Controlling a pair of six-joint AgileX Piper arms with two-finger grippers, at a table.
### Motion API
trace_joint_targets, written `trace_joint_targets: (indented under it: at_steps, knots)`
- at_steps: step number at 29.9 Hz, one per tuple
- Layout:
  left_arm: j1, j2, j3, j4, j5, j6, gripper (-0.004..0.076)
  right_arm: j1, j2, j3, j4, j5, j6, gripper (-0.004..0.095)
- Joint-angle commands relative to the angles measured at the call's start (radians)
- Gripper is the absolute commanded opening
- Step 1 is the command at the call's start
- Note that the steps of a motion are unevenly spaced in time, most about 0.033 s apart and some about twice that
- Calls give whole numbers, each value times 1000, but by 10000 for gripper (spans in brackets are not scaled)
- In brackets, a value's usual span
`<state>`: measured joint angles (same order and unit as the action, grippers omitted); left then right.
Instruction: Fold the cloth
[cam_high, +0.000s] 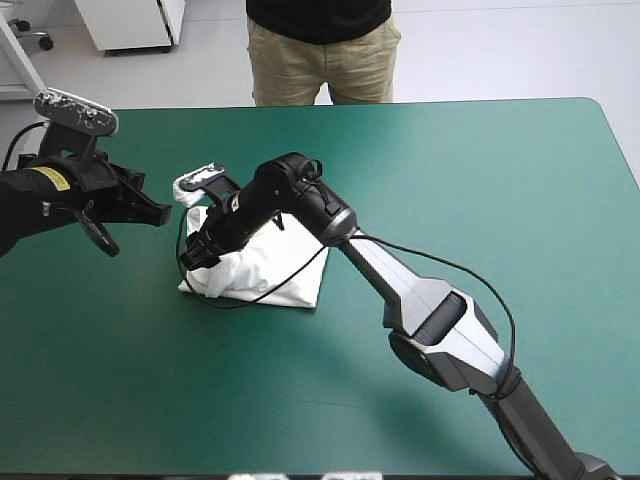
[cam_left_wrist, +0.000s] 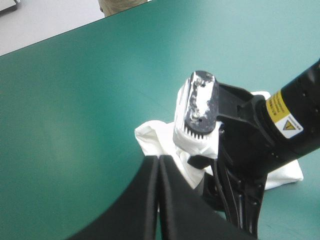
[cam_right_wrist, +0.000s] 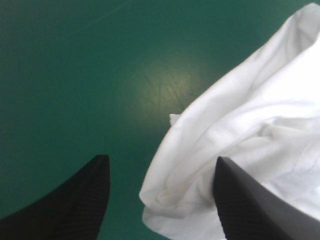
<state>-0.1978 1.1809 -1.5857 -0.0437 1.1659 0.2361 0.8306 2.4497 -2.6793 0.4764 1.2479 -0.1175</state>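
T-shirt (cam_high: 275, 268) lies bundled on your desk (cam_high: 480, 180), left of centre. Right pincer (cam_right_wrist: 162, 160) gapes empty over its edge; left pincer (cam_left_wrist: 159, 164) closed, empty. Grab one layer and you may undo the fold.

blocked: T-shirt (cam_high: 285, 272) mid-left | free: table (cam_high: 500, 180) right half, bare
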Motion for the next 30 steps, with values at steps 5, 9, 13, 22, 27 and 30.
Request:
trace_joint_targets:
  at_steps: [5, 9, 13, 22, 27, 30]
  knots:
    - [0, -16, -29, 18, -52, -11, -9, -9, -134, -28, -138, 2, 69, 509]
    - [0, -16, -29, 37, -57, -25, -9, -29, -242, 113, -159, 4, 72, 509]
    - [0, -16, -29, 37, -66, -27, -9, -66, -411, 395, -259, -5, 64, 478]
    - [0, -16, -29, 33, -75, -27, -9, -318, -782, 1200, 238, -474, -184, 459]
    - [0, -16, -29, 33, -75, -27, -9, -359, -754, 1345, 446, -550, -348, 529]
    - [0, -16, -29, 33, -72, -27, -9, -359, -701, 1349, 461, -558, -347, 575]
